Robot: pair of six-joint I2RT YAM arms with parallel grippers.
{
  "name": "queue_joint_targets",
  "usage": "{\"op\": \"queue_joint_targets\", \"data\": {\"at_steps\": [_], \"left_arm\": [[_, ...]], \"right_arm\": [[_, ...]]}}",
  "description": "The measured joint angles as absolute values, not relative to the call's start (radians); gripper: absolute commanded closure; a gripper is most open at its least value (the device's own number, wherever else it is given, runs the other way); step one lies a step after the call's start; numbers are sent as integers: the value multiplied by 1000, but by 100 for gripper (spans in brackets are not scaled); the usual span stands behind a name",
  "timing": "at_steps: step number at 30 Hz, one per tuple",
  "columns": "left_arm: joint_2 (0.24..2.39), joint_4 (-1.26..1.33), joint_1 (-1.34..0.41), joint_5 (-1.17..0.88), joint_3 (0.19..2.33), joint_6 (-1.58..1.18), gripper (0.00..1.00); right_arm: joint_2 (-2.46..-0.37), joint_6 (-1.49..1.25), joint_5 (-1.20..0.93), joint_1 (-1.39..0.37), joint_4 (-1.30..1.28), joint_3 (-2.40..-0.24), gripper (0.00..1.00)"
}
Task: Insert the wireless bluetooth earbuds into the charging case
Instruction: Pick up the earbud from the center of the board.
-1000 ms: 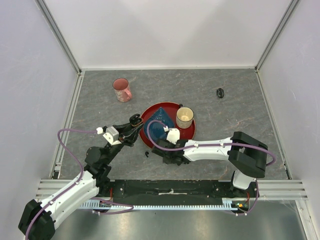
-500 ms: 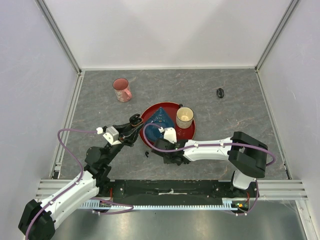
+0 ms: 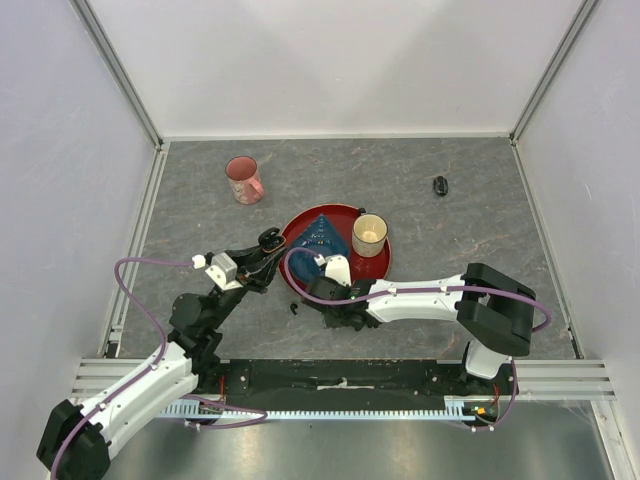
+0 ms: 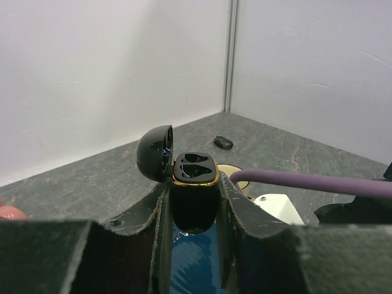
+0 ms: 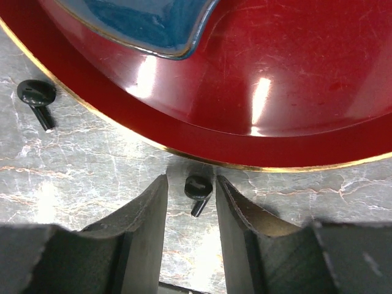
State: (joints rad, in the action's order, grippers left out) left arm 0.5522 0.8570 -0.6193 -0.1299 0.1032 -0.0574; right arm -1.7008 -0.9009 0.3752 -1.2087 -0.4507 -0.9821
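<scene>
Top external view: on the grey stone-patterned table, a pink cup stands at the far left, well apart from everything else. Nearer the arms, the left gripper hangs at the left rim of a red plate and is clamped on the charging case. The left wrist view shows the case upright between the two fingers, its lid swung back to the left and its two gold-rimmed sockets bare. To the right of that, on the table just off the plate's near rim, lie two small black earbuds. In the right wrist view one earbud rests off to the left, apart from the arm, with its stem pointing down. The second earbud sits almost against the plate's gold edge, inside the right gripper. Its jaws stand apart on either side of the bud, with a clear gap on the left and very little on the right, so nothing is gripped. On the plate lie a blue glossy piece and, at its right, a cream cup. Far right, near the back wall, a closed black oval case lies alone.
</scene>
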Motion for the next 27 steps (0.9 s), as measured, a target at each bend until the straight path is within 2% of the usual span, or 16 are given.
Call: {"op": "queue_joint_targets", "data": {"at_steps": [15,21,27], "left_arm": [[543,852,-619,-128,103,-57,98],[542,847,-619,-124,103,-57,98],[543,846,-619,-121,103,-57,98]], "right_arm": [[-1699,-1090,425,-1209,-536,-982,58],[-1699,-1096,426,-1209,-540,-982,64],[-1699,-1097,424,-1209,-540,-982,75]]}}
